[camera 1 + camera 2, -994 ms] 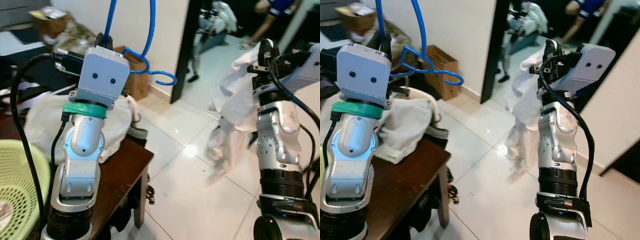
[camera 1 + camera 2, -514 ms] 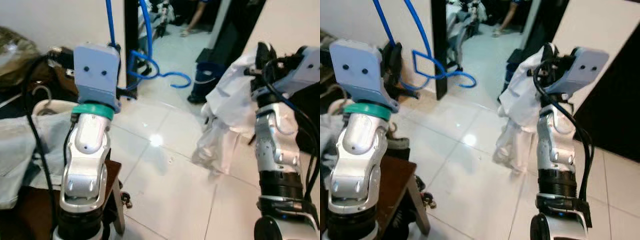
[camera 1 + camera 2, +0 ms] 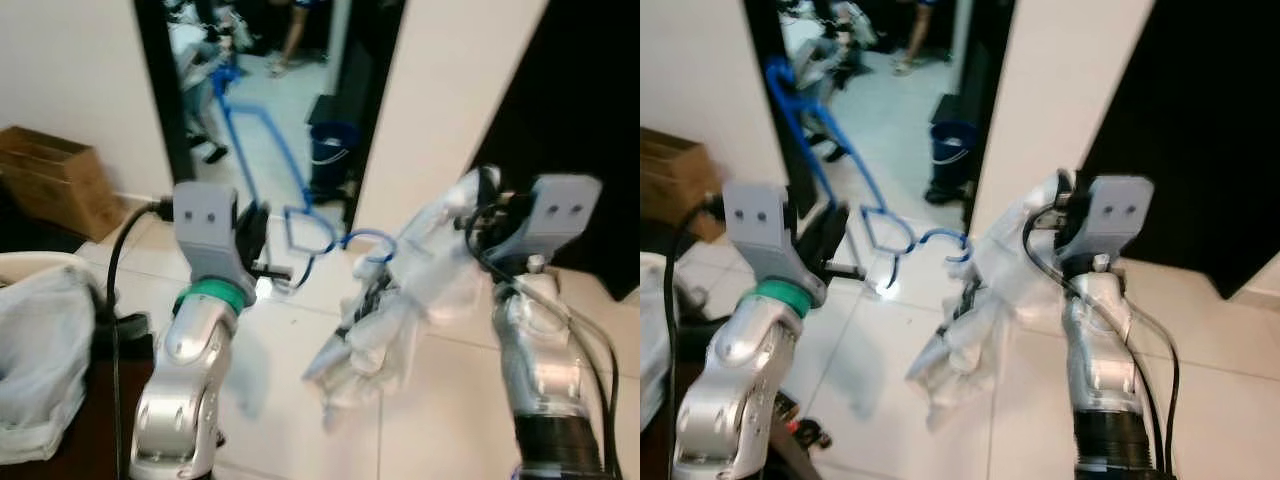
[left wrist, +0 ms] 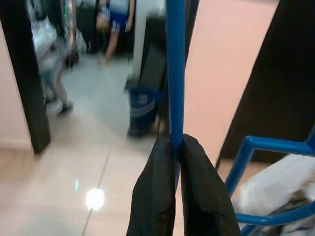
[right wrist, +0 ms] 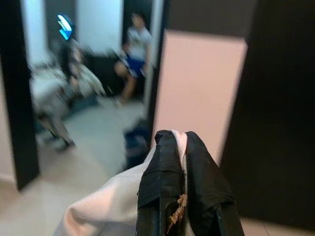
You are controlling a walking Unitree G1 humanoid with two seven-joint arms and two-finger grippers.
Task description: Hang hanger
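Left tool [image 4: 176,147]: fingers pressed together on a straight bar of the blue hanger [image 3: 262,160], no gap to be seen between them and the bar.
Right tool [image 5: 179,150]: fingers closed tight on a fold of the white garment [image 3: 400,300], cloth pinched between the tips.
Blue hanger: thin plastic frame, held up in the air at about 11 o'clock of the scene's centre; its long arm runs up toward the doorway, its loop and curled hook [image 3: 940,240] sit lower, just beside the garment's upper edge.
White garment: crumpled, hangs from the right tool at 3 o'clock and droops toward the tiled floor [image 3: 440,390] at 6 o'clock.
Room: dark doorway [image 3: 880,60] at 12 o'clock with a blue bucket [image 3: 952,140]; cardboard box [image 3: 50,185] at 9 o'clock; pale cloth heap [image 3: 40,350] at 8 o'clock.
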